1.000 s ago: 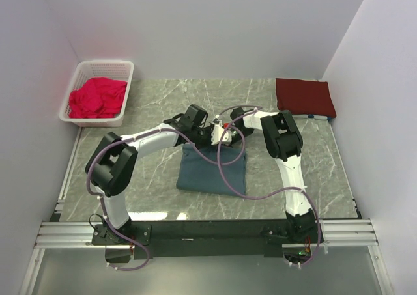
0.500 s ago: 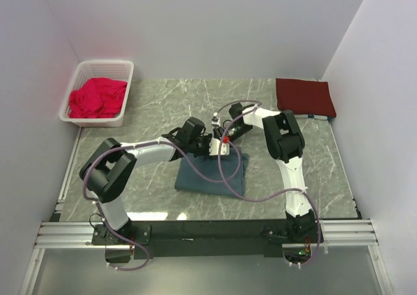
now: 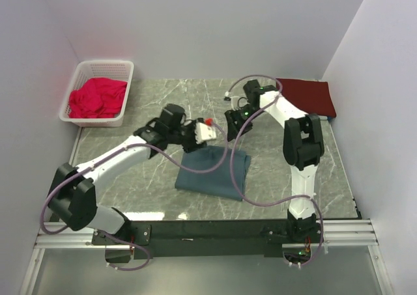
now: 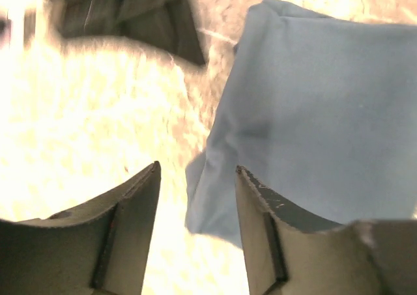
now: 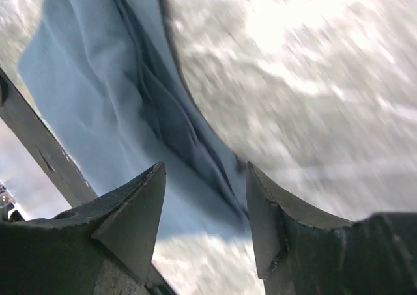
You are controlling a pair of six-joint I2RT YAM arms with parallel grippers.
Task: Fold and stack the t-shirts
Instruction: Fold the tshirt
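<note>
On the marble table (image 3: 326, 171), with the left gripper (image 3: 212, 130) and right gripper (image 3: 233, 117) both open and seemingly empty, grasp the folded blue-grey shirt (image 3: 199, 181) evenly by its corners for stacking on the maroon shirt (image 3: 305, 96) at upper right.

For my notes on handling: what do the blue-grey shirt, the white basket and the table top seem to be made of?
Blue-grey shirt: soft matte cloth; it creases and folds. White basket: likely plastic, with lattice walls. Table top: grey veined marble look, perhaps only printed.
</note>
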